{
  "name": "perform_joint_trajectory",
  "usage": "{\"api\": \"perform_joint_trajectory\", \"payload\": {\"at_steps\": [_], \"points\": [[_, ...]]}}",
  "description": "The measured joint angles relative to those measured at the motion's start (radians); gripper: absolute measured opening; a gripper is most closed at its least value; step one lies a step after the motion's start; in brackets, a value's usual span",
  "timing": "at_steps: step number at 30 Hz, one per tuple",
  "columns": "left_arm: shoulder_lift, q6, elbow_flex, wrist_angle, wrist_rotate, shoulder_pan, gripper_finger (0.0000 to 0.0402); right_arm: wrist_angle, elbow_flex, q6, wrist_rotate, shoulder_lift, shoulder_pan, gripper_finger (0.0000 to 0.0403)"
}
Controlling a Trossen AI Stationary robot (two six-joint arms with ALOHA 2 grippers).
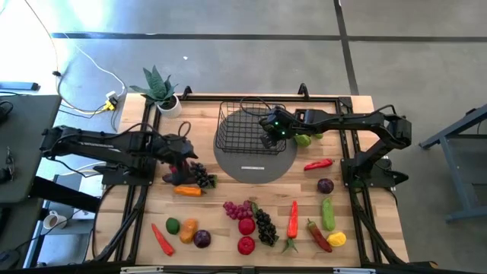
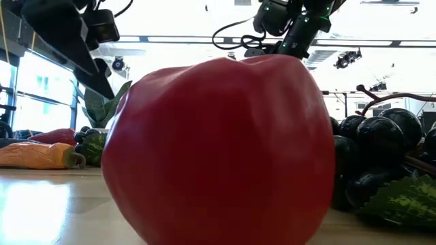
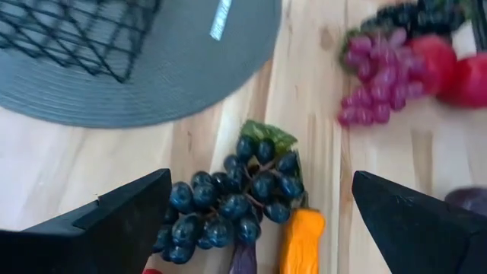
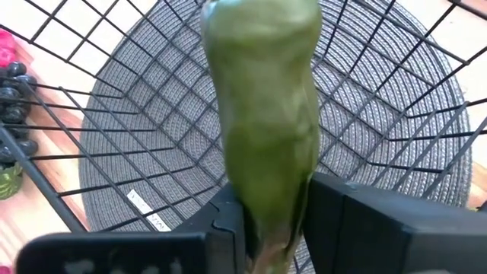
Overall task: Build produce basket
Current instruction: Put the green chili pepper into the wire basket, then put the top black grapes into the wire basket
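One green pepper (image 4: 262, 129) sits clamped in the right tool (image 4: 278, 221) — above the basket (image 4: 396, 91).

Green pepper (image 4: 262, 129) above black basket (image 4: 380, 114) — produce (image 1: 255, 221) scattered

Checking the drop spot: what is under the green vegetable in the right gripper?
Under the green vegetable, held by the right gripper, lie the basket grid and grey disc. Its body hides the patch directly beneath.
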Motion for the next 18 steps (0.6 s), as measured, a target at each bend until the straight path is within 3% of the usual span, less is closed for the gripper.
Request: {"api": "perform_joint_trajectory", "payload": {"at_steps": [11, 18], "points": [[0.11, 0.115, 0.0, 0.003, -0.005, -0.075, 0.0397, 0.001, 0.006, -0.005, 0.0, 0.0, -0.001, 0.015], [0.203, 0.186, 0.0, 0.015, -0.024, -0.087, 0.0397, 0.0, 0.054, -0.008, -0.017, 0.0, -0.006, 0.0162]]}}
